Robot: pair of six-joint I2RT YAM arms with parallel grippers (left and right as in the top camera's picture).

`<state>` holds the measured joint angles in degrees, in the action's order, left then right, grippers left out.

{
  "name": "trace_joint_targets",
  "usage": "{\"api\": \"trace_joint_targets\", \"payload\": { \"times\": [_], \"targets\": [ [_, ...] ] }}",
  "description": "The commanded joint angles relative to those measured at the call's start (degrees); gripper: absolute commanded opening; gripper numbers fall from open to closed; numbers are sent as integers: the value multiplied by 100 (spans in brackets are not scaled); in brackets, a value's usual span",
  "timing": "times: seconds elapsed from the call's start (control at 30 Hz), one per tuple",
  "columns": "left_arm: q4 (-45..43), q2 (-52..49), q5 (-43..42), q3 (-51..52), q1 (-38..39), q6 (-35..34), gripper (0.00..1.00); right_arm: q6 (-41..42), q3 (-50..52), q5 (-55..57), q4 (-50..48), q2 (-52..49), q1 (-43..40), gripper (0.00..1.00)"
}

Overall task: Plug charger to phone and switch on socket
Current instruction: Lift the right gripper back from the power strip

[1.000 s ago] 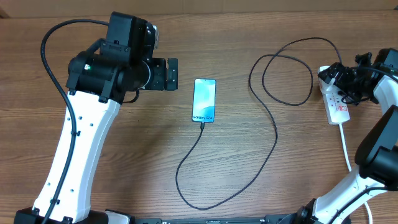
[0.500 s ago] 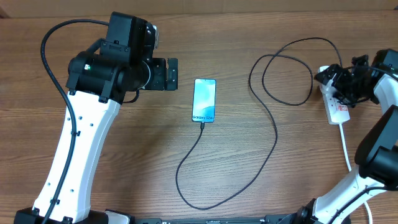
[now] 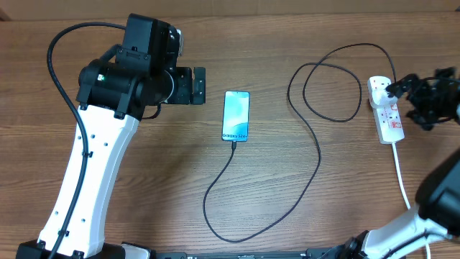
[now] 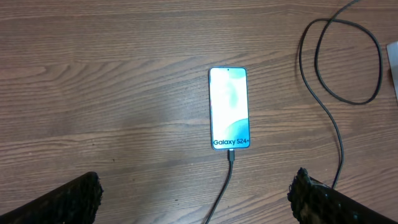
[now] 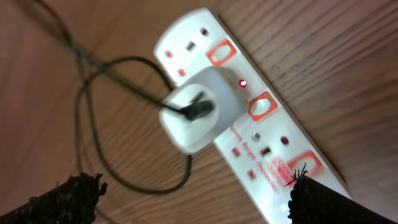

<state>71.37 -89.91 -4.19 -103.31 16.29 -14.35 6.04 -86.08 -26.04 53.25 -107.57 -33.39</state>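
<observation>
The phone (image 3: 236,115) lies flat mid-table, its cyan screen lit, with the charger (image 3: 319,155) tip seated in its near end (image 4: 231,157). The black cable loops across the wood to a white adapter (image 5: 199,118) plugged into the socket (image 3: 389,115). A small red light (image 5: 242,83) glows beside that adapter. My right gripper (image 3: 420,99) hangs open just right of the socket, holding nothing; in the wrist view its fingertips (image 5: 311,196) frame the strip. Left of the phone, my left gripper (image 3: 191,85) stays open and empty, looking down on the phone (image 4: 229,107).
The socket's white cord (image 3: 399,169) runs toward the near right edge. The charger's slack forms a loop (image 3: 330,83) left of the socket and a long bend (image 3: 224,234) near the front edge. Bare wood surrounds the phone.
My right gripper has drawn back to the right, off the socket's far end, uncovering the strip. The left arm, phone and cable have not moved.
</observation>
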Motion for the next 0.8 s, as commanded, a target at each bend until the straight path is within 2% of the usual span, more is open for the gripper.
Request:
{"api": "trace_joint_targets", "payload": {
  "times": [0.0,0.3,0.77],
  "targets": [
    [0,-42,57,-35,-17,151,100,11,-214,50,155,879,-2,100],
    [2,-42,57,-35,-17,151,100,11,-214,44,890,2380,63,100],
    [0,-42,57,-35,-17,151,100,9,-212,48,1047,2505,63,100]
  ]
}}
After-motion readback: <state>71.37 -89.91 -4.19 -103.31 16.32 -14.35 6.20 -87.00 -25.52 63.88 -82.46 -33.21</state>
